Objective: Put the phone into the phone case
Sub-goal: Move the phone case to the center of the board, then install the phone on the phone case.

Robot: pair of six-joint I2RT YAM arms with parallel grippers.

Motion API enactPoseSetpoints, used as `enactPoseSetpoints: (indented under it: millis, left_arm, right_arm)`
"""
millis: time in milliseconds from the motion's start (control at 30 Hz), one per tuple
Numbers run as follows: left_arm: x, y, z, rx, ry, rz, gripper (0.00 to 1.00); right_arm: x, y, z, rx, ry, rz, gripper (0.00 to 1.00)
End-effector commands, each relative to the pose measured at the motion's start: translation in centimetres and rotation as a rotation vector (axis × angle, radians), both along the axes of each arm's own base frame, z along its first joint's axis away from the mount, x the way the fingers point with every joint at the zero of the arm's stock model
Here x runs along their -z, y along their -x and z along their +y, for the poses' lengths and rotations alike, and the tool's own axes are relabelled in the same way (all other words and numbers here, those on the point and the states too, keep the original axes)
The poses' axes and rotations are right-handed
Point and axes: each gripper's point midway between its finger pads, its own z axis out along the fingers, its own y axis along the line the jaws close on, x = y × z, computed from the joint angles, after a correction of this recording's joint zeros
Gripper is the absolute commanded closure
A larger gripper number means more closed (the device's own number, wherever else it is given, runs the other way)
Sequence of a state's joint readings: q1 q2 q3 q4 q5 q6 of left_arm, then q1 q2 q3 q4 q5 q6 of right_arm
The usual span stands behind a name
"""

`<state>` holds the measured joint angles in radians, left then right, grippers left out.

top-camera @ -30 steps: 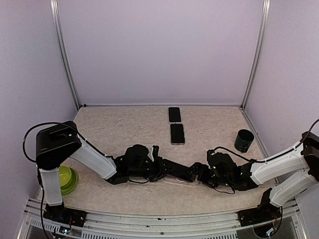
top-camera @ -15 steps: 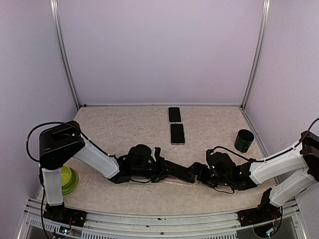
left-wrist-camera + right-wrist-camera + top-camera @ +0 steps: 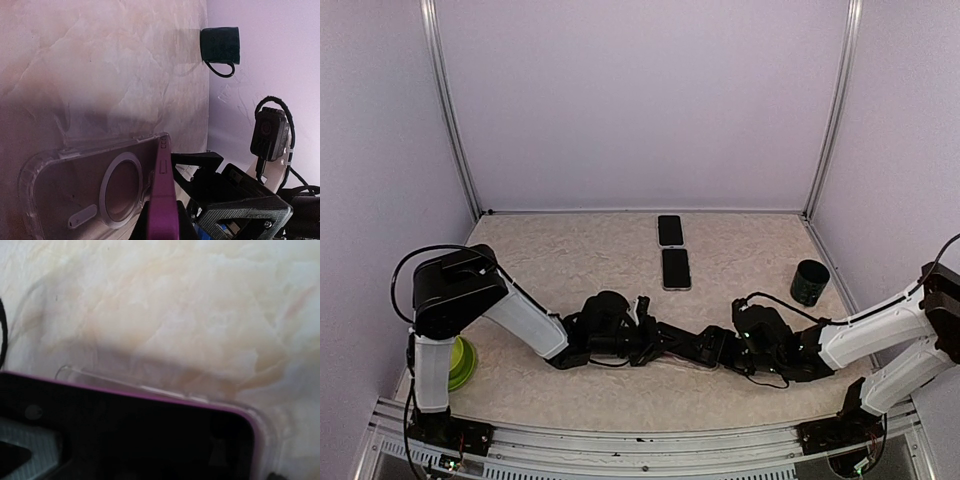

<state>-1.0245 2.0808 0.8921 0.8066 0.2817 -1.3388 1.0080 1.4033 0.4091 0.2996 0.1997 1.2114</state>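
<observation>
Clamping the purple-edged phone (image 3: 162,200) in the fully closed left gripper (image 3: 660,338), tilted over the clear case (image 3: 75,175) on the table (image 3: 570,260), one end at the case rim. Probably stiff, smooth, slippery, with fragile glass; best taken by the long edges. Case likely light and flexible, worth pinning. Opposite, right gripper (image 3: 718,347) spread wide; impossible to tell any hold. Farther back, two other phones (image 3: 675,268).
</observation>
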Motion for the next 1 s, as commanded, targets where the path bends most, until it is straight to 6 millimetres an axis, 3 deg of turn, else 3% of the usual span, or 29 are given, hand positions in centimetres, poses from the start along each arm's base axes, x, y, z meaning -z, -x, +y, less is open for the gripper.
enactPoseSetpoints:
  millis: [0,333,533,767,967]
  left_arm:
    - [2.6,1.0,-0.4,0.054,-0.049,0.007,1.00]
    - [4.7,1.8,0.0,0.068,-0.078,0.027,1.00]
    - [5.2,2.2,0.4,0.066,-0.059,0.037,1.00]
    - [3.2,2.2,1.0,0.063,0.003,-0.017,1.00]
    - [0.0,1.8,1.3,0.059,0.084,-0.093,1.00]
  right_arm:
    - [0.6,-0.2,0.3,-0.035,0.046,-0.006,0.07]
    - [-0.3,-0.2,2.5,-0.116,-0.013,-0.031,0.07]
    - [-0.3,-0.2,2.7,-0.123,-0.019,-0.027,0.06]
    - [-1.5,-0.4,1.6,-0.109,-0.019,-0.052,0.06]
    - [-2.5,-0.6,-0.1,-0.084,-0.032,-0.060,0.05]
